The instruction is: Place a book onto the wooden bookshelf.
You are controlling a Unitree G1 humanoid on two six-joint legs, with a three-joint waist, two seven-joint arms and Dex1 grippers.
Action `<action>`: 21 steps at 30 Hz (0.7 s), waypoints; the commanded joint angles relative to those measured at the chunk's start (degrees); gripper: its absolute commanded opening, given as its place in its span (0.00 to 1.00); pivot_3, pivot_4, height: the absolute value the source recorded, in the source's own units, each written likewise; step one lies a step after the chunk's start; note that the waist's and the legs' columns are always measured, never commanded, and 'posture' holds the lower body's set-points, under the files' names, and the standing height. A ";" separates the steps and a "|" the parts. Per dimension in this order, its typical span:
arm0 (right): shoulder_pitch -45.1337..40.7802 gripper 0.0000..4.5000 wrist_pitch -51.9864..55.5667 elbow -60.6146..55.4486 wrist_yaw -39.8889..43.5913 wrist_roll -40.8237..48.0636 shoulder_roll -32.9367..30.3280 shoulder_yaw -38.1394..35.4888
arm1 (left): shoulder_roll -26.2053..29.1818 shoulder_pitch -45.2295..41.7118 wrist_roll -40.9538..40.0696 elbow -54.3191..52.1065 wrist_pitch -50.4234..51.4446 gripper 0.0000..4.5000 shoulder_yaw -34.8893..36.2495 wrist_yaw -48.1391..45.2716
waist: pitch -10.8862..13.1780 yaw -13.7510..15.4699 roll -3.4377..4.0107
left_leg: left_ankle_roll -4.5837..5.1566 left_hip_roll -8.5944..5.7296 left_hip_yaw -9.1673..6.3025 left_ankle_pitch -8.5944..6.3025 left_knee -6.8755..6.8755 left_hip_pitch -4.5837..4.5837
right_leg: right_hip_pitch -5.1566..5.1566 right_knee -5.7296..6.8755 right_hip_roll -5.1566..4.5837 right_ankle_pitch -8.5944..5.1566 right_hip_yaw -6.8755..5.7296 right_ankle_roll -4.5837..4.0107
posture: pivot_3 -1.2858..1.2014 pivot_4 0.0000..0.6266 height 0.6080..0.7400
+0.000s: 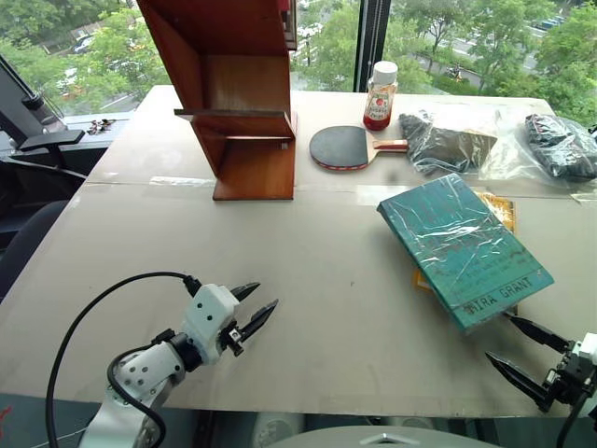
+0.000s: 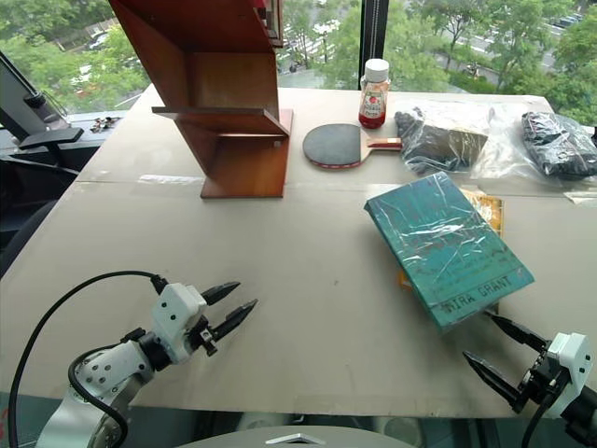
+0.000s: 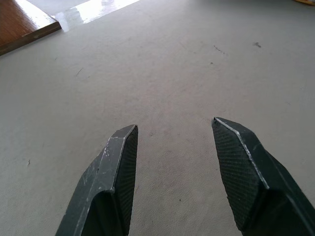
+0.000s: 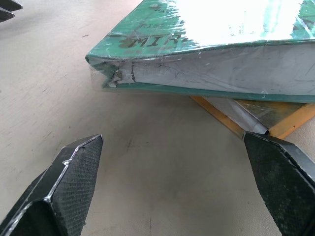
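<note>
The teal-green book in shiny plastic wrap lies flat at the table's right, on top of an orange-yellow book. Its near edge with white pages faces my right gripper, which stands open just short of it, with nothing between the fingers. The wooden bookshelf stands upright at the far left-centre, its thin ledge bare. Over the bare table at the front left my left gripper is open and holds nothing; a corner of the shelf's base lies ahead of it.
Behind the books lie a black table-tennis paddle, a red-labelled bottle and two dark items in plastic bags. The grey table ends at windows in the back. A dark chair stands at the left.
</note>
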 commanded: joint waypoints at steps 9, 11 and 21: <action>0.89 1.00 -2.47 2.24 0.63 1.19 -0.95 -2.35 | -0.48 1.45 -1.74 0.50 -3.47 0.54 0.63 -1.89 | 0.00 -0.03 0.00 | 0.00 0.00 0.00 0.00 0.00 0.00 | 0.00 -0.01 0.00 0.00 0.00 0.00 | 0.52 0.24 1.00; 1.08 1.00 -2.16 1.63 0.32 1.32 -1.11 -2.50 | -0.41 1.54 -1.91 0.79 -3.83 0.54 0.59 -2.17 | 0.00 -0.02 0.00 | 0.00 0.00 0.00 0.00 0.00 0.00 | 0.00 -0.01 0.00 0.00 0.00 0.00 | 0.52 0.24 1.00; 1.78 1.00 -0.68 -0.59 -1.21 1.91 -2.03 -3.45 | -0.69 1.72 -5.16 1.28 -2.51 0.54 1.35 -3.33 | 0.00 -0.01 0.00 | 0.00 0.01 0.00 -0.01 0.00 -0.01 | -0.01 -0.02 -0.01 0.00 0.00 0.00 | 0.52 0.24 1.00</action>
